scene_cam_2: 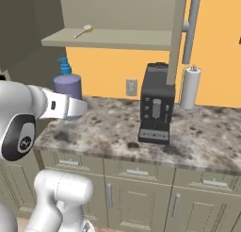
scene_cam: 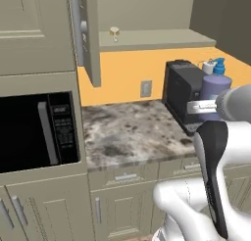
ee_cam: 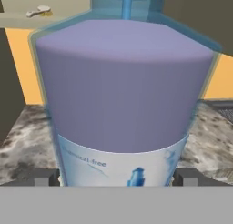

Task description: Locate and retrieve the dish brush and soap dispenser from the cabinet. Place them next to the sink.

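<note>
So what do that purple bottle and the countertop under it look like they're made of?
The soap dispenser looks like smooth matte lavender plastic inside a clear bluish shell, with a glossy pale label and a blue plastic pump. The countertop looks like polished stone, perhaps granite or marble: mottled grey, brown and white veining. It is a rendering, so both are guesses from the look.
</note>
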Tool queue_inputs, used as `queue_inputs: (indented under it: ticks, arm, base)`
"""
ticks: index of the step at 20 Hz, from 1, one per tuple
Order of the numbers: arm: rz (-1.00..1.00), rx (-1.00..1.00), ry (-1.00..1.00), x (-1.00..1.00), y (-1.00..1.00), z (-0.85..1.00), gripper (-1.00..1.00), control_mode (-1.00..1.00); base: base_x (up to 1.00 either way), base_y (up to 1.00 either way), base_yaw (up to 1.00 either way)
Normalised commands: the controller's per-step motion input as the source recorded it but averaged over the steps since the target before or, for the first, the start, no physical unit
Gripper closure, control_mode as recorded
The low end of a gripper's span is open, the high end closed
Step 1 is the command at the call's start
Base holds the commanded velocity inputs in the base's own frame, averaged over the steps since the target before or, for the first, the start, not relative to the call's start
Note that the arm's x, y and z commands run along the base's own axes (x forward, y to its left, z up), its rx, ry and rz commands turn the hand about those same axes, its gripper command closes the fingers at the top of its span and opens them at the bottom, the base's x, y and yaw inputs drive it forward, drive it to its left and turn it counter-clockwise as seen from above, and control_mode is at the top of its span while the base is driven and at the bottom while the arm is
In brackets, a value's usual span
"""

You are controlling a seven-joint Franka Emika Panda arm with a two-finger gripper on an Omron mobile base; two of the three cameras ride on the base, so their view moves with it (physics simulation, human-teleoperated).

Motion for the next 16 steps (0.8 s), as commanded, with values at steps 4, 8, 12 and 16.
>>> queue_inputs:
  ticks: [4, 8, 12, 16]
  arm:
    - [0.00, 0.00, 0.00, 0.00, 0.00, 0.00, 1.00, 1.00]
    - [0.00, 0.00, 0.00, 0.00, 0.00, 0.00, 1.00, 1.00]
    - [0.00, 0.00, 0.00, 0.00, 0.00, 0.00, 1.00, 1.00]
    - [0.00, 0.00, 0.00, 0.00, 0.00, 0.00, 1.00, 1.00]
  base:
    - [-0.42, -0.35, -0.04]
    - [0.00, -0.96, 0.03]
    - [-0.13, -1.00, 0.01]
    - [-0.38, -0.91, 0.00]
